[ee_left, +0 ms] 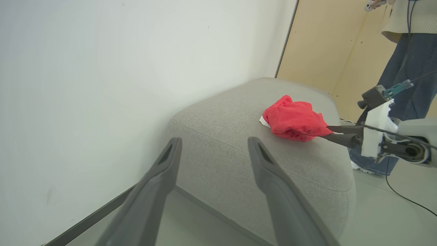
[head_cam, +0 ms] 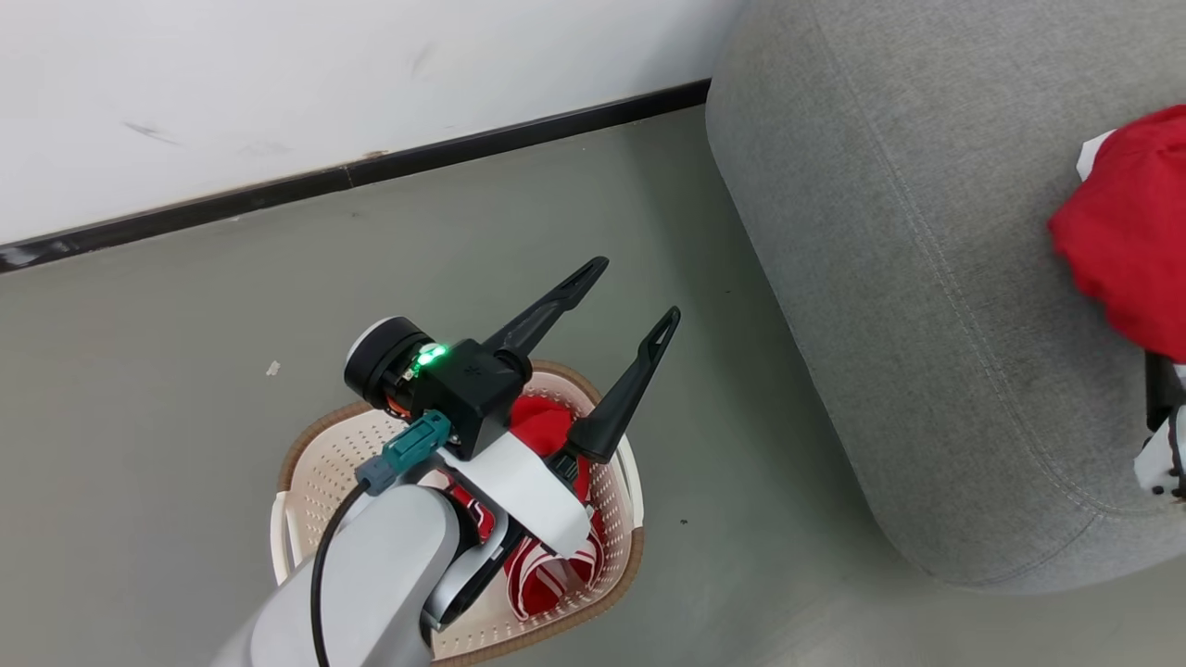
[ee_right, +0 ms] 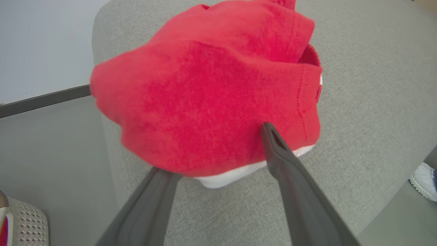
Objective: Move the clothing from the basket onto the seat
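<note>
clothing (head_cam: 542, 421) is found in two places: at the left, a red striped jersey (head_cam: 547, 574) is seen lying in the basket (head_cam: 301, 463) on the floor (head_cam: 185, 324), above which the left pincer (head_cam: 634, 289) is poised with its fingers spread wide and nothing between them. further right, on the grey seat (head_cam: 880, 232), a crumpled plain red garment (head_cam: 1126, 241) with white trim is laid. the right pincer (ee_right: 213, 147) is seen at its near edge with fingers parted, not clamped on it.
</note>
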